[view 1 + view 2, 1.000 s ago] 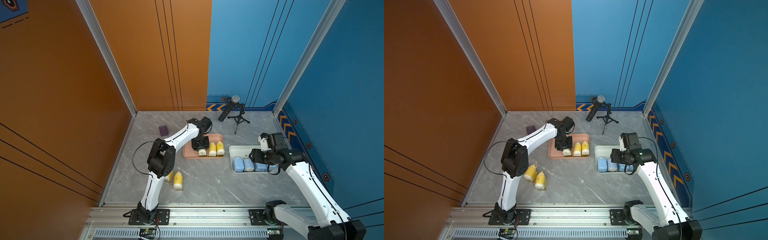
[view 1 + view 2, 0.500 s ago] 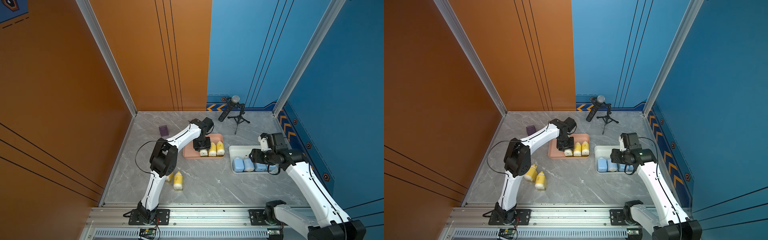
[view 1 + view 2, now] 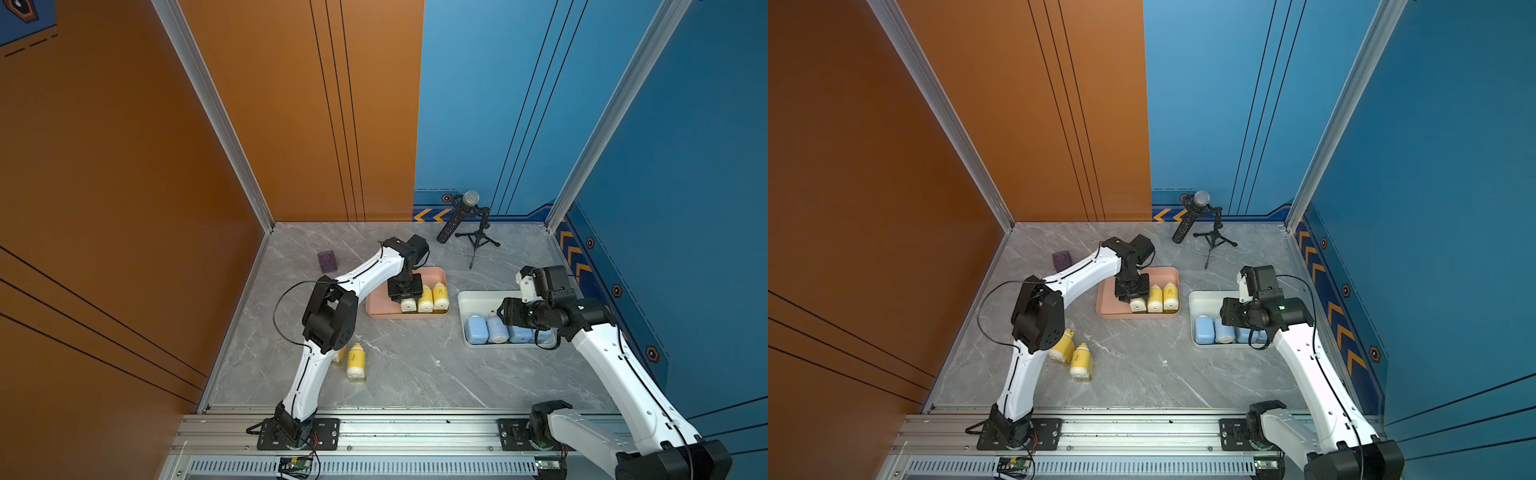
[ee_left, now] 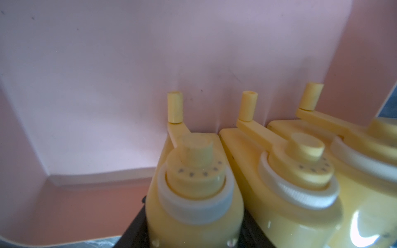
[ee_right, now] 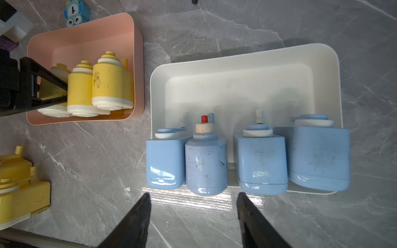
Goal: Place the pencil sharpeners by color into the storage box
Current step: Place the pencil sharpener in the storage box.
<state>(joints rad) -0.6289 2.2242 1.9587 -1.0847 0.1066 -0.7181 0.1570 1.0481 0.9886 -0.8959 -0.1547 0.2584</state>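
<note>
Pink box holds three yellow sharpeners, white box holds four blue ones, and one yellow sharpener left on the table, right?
No: two yellow plastic pencil sharpeners lie on the grey table, shown in a top view. The pink box and white box counts stand.

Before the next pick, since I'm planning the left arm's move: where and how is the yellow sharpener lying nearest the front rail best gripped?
Take that sharpener by its wide body, probably from straight above, squeezing across the width: it lies flat, narrow cap toward the back wall, whitish base toward the front rail. The neighbouring sharpener crowds one side.
</note>
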